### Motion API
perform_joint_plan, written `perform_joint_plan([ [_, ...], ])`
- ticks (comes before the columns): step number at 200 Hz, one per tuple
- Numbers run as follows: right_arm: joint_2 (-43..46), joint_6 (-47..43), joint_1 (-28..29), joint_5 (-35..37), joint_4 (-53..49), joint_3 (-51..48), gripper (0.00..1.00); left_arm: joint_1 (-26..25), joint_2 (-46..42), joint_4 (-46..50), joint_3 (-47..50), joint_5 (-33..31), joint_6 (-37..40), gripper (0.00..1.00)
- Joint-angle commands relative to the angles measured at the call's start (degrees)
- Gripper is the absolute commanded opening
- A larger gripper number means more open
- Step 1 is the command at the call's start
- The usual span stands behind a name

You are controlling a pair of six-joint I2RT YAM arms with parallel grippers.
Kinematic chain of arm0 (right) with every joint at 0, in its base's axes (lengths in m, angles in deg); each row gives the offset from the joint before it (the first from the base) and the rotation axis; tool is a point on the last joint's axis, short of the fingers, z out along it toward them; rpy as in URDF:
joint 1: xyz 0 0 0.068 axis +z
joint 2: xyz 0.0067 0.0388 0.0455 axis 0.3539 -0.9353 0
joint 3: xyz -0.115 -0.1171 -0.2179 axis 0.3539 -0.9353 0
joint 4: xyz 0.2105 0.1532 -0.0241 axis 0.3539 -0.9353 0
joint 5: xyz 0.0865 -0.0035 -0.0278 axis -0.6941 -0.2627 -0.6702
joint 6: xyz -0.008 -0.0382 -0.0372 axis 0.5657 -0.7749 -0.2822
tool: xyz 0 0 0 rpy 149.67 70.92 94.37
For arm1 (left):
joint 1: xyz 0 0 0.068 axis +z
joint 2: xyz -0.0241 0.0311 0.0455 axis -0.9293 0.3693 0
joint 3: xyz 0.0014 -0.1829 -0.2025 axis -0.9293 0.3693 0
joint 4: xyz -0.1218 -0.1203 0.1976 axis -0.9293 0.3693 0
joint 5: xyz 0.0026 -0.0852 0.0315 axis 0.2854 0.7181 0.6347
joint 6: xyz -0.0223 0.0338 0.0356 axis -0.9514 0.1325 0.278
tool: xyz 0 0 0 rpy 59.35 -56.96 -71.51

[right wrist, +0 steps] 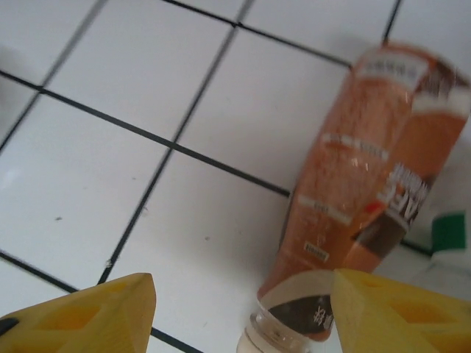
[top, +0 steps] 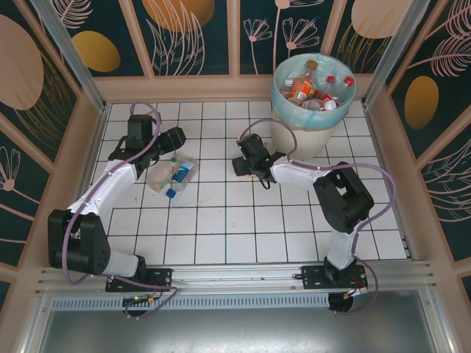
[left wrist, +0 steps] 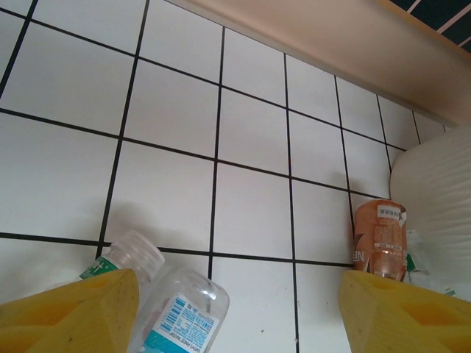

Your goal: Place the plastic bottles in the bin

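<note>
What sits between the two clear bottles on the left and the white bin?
In the top view, the right gripper, above a brown-labelled bottle. The left wrist view also shows the brown-labelled bottle right beside the bin.

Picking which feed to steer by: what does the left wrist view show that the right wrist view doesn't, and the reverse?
Left wrist, not right: green-labelled bottle, blue-labelled bottle, and the bin, its white wall. Right wrist, not left: the brown-labelled bottle at its neck end, seen between the spread fingers of the right gripper. Both: that brown-labelled bottle on the white tiled table.
</note>
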Motion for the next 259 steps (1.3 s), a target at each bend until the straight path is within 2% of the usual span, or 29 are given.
perform_joint_plan([
  [1,-3.33,9.45,0.4,5.36,-3.81,2.34,0.66,-0.1,0.28,-1.3,-2.53,0.04,0.81,0.72],
  [42,-5.21,10.61,0.36,7.12,-3.79,2.46,0.67,-0.15,1.1,-1.71,-2.92,0.59,0.75,0.72],
  [73,-6.5,11.86,-0.19,5.41,-2.98,2.19,0.66,-0.16,1.11,-1.56,-2.48,0.68,0.93,0.72],
  [119,-6.72,13.3,-0.75,3.28,-0.68,1.56,0.44,-0.15,0.68,-1.21,-2.79,0.75,1.19,0.72],
  [154,-3.55,14.26,-1.45,-0.84,2.99,-1.75,0.24,-0.11,0.01,-1.0,-2.88,0.09,1.52,0.73],
  [170,-1.83,13.08,-1.11,-1.73,3.06,-1.97,0.18,-0.15,-0.47,-0.9,-3.13,-0.28,1.63,0.72],
  [211,7.27,7.21,0.53,-3.92,5.37,-0.97,0.12,-0.2,-2.51,-2.25,-4.89,-0.64,2.2,0.72],
  [241,11.34,3.32,-0.11,-2.04,1.04,5.97,0.05,-0.79,-3.1,-3.85,-7.78,2.24,1.77,0.7],
  [259,12.33,-0.29,-1.06,0.96,-3.12,11.55,0.05,-3.68,-2.53,-5.07,-10.78,2.87,1.98,0.7],
])
